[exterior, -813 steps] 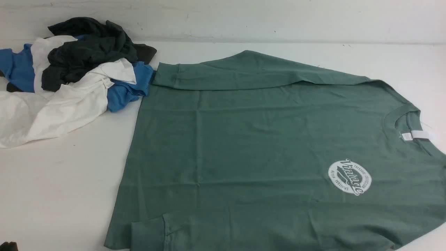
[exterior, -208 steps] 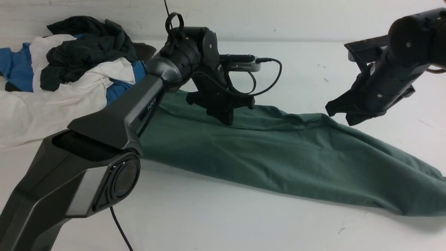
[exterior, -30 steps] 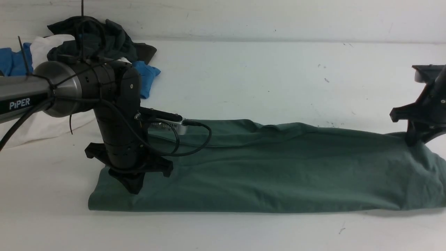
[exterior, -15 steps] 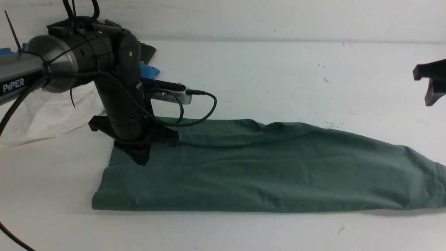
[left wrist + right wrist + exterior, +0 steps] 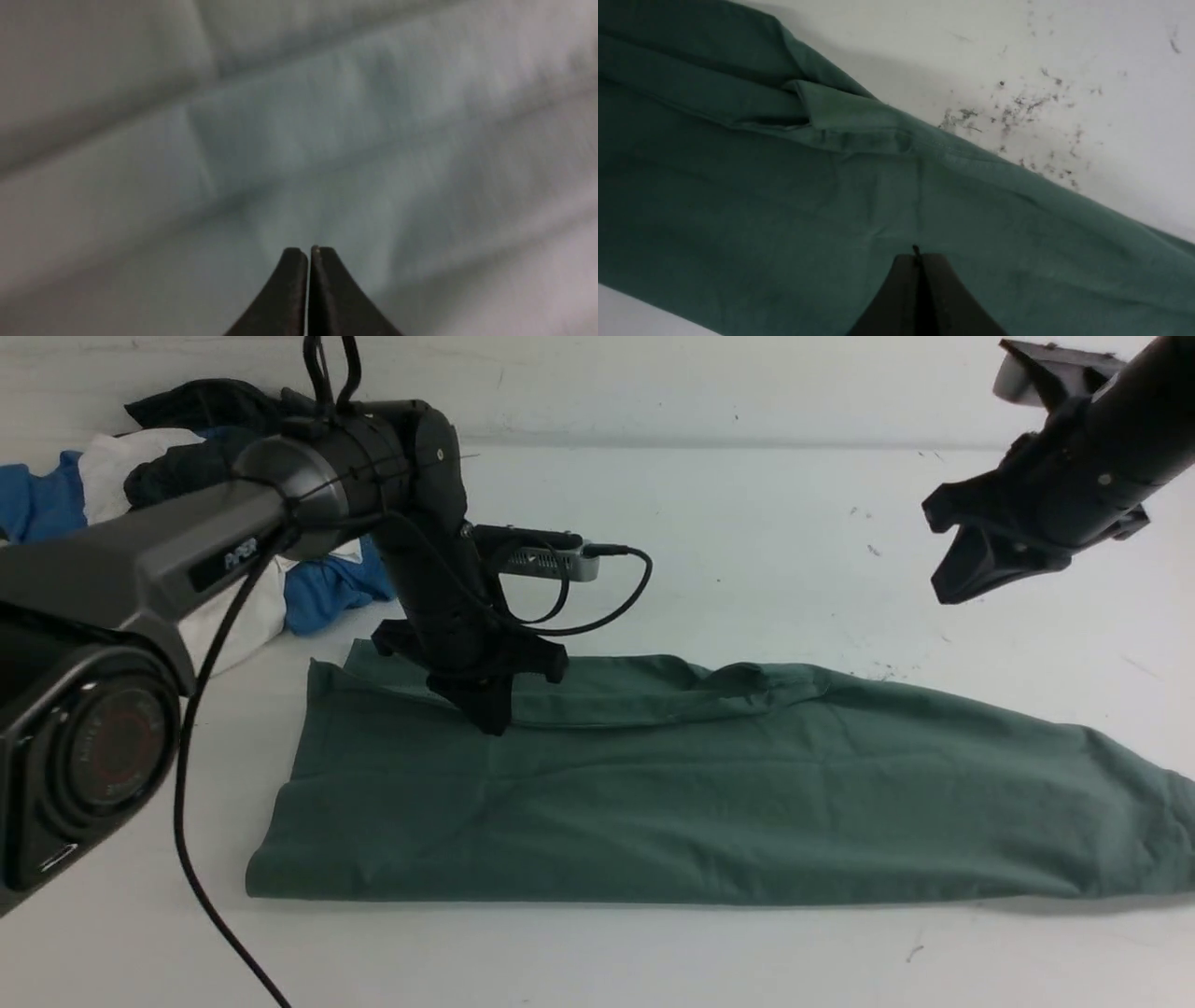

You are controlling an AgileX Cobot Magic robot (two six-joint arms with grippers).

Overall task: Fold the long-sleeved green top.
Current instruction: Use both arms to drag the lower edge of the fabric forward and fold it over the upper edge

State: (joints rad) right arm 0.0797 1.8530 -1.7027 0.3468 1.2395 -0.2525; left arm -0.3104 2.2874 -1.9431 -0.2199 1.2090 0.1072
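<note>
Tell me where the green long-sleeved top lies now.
In the front view, the green long-sleeved top lies as a long band across the table, from left of centre to the right edge, with the pile of clothes behind its left end.

I see a wide white table (image 5: 766, 513) filling most of my front view, matte and flat. Behind it rises a plain white wall (image 5: 709, 383). The two meet in a straight grey seam (image 5: 747, 444) running the full width. A few small dark specks (image 5: 873, 551) dot the table's far right part. In my right wrist view, a scattered patch of dark smudges (image 5: 1017, 107) marks the white surface. One short dark mark (image 5: 915, 952) lies near the front edge. The light is even and soft, with faint shadows.
</note>
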